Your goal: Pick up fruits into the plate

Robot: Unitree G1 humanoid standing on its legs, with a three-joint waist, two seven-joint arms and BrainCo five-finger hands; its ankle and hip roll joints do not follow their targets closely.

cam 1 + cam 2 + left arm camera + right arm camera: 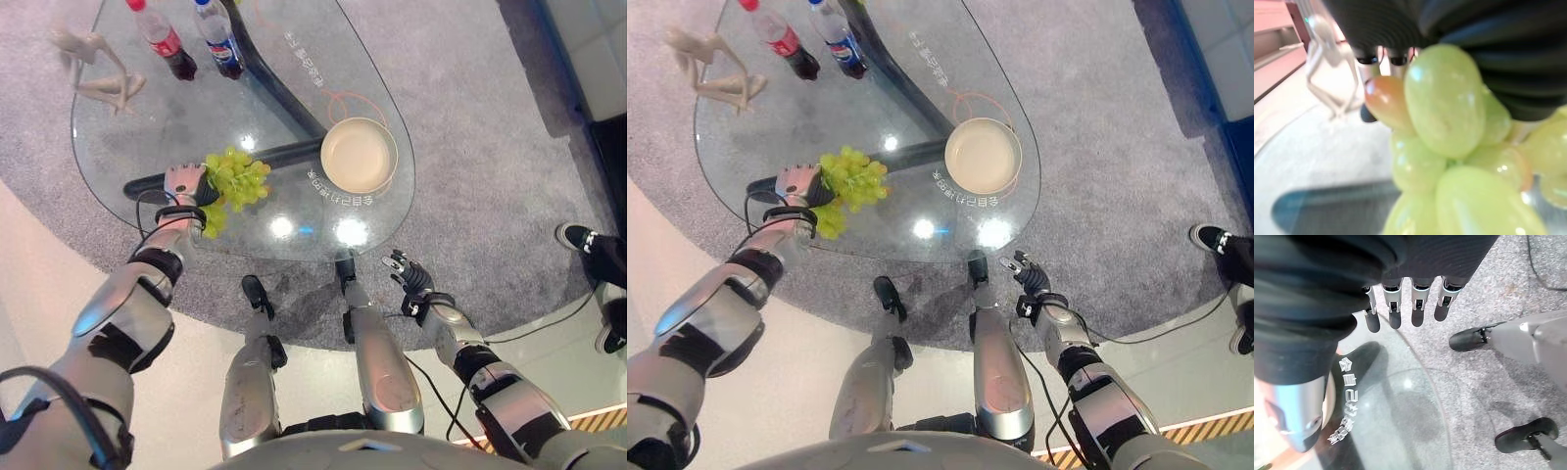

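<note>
Held in left hand (184, 183) above bench's (147, 117) near-left edge, grapes (235, 178); plate (359, 155) rightward.

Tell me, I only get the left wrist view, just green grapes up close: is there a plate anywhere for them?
Observer: Yes, an empty cream plate sits on the glass table, to the robot's right of the grapes.
Operator: What is the other hand doing?
Observer: The right hand is open, off the table's near edge, above the carpet.
Operator: Anything else up there?
Observer: A red-labelled bottle and a blue-labelled bottle at the far side.
</note>
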